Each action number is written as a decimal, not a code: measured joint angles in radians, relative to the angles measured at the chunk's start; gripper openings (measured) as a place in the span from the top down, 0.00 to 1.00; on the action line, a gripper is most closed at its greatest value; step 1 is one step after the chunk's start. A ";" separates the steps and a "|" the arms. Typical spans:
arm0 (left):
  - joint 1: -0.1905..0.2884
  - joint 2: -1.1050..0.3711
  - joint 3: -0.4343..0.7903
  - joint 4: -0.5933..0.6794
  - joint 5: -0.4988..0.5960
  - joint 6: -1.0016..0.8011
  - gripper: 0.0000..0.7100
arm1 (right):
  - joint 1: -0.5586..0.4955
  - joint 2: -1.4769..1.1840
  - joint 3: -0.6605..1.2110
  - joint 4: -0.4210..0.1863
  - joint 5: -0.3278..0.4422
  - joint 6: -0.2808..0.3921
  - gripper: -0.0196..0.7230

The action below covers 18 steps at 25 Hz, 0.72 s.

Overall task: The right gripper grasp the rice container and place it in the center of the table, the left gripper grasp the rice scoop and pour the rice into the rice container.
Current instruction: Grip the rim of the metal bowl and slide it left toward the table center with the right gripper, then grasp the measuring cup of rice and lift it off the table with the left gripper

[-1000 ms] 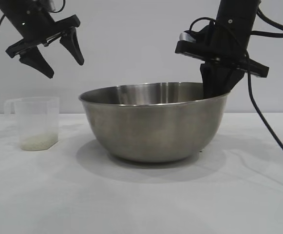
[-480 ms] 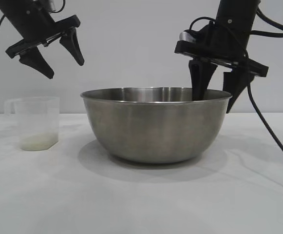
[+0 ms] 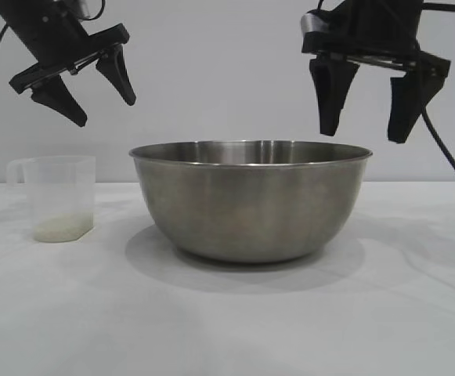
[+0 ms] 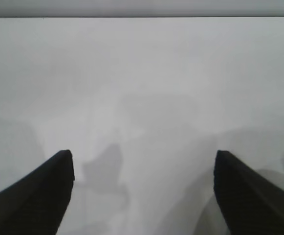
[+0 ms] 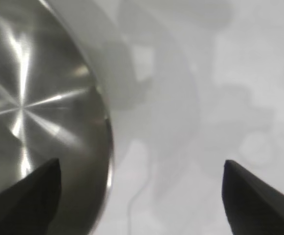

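Rice container [image 3: 250, 200], a big round shiny steel bowl with a thin rolled rim, sits on the flat white table [image 3: 227, 321], about in the middle of the exterior view. It stands flat and nothing touches it. From the right wrist view, its shiny inside [image 5: 34, 107] shows under one finger, and the other finger is over the bare table [image 5: 220, 98].

High over the bowl's right side hangs the right gripper [image 3: 364, 133], a black claw with two pointed fingers. Its fingers point down and are spread wide apart. It holds nothing, and its tips are up above the rim, not touching it.

At the left side of the table stands the rice scoop [image 3: 55, 196], a small see-through plastic cup with a loop handle at its rim. It is upright and well apart from the bowl. A thin layer of yellowish-white rice [image 3: 59, 227] lies in the bottom of it.

Above the cup hangs the left gripper [image 3: 94, 98], another black claw just like the first. It is tilted, its fingers are wide apart too, and it holds nothing. In its own wrist view only the white table [image 4: 142, 88] shows between the fingers.
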<state>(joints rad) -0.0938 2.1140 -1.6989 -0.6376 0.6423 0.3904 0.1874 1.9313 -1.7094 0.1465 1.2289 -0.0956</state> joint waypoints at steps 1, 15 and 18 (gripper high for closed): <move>0.000 0.000 0.000 0.000 0.000 0.000 0.27 | -0.011 -0.025 0.011 0.000 0.000 0.002 0.20; 0.000 0.000 0.000 0.000 0.002 0.000 0.27 | -0.079 -0.550 0.546 -0.044 -0.004 0.021 0.20; 0.000 0.000 0.000 0.000 0.002 0.000 0.27 | -0.079 -0.725 0.690 -0.046 -0.042 0.028 0.20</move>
<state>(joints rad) -0.0938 2.1140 -1.6989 -0.6376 0.6446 0.3904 0.1082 1.2065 -1.0192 0.1002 1.1873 -0.0679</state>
